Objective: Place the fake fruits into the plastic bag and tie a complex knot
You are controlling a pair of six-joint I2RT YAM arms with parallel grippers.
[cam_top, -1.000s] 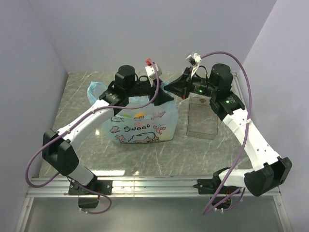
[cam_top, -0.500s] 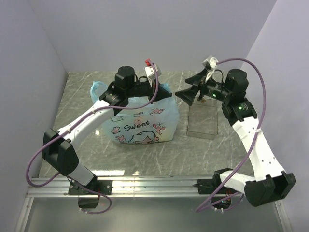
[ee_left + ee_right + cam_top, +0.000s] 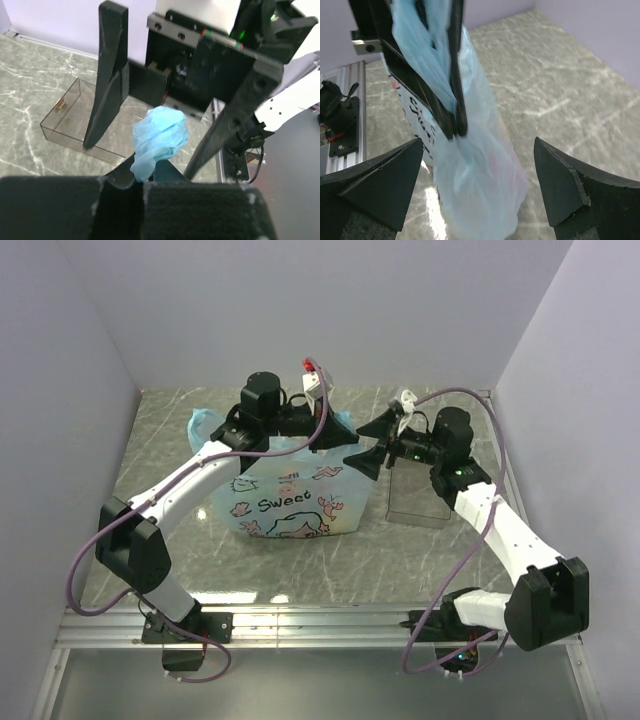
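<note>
The plastic bag [image 3: 285, 498], light blue with a pink cartoon print, stands at the table's middle. My left gripper [image 3: 338, 428] is shut on a bunched twist of the bag's top right corner [image 3: 160, 137]; in the right wrist view its black fingers [image 3: 451, 95] pinch the bag [image 3: 480, 170]. My right gripper [image 3: 366, 446] is open, level with that corner. Its two fingers stand wide on either side of the bag's end [image 3: 480, 185] without touching it. The fake fruits are hidden; the bag's plastic lets nothing show plainly.
A clear rectangular tray [image 3: 415, 490] stands just right of the bag, under my right arm, and shows behind the right gripper's fingers [image 3: 65, 117]. A loose blue handle [image 3: 198, 425] sticks out at the bag's far left. Walls close in at the left, back and right.
My right gripper let go of the bag's corner, opened wide, drew back right, then came back toward the bag. My left gripper shut on that bunched corner.
</note>
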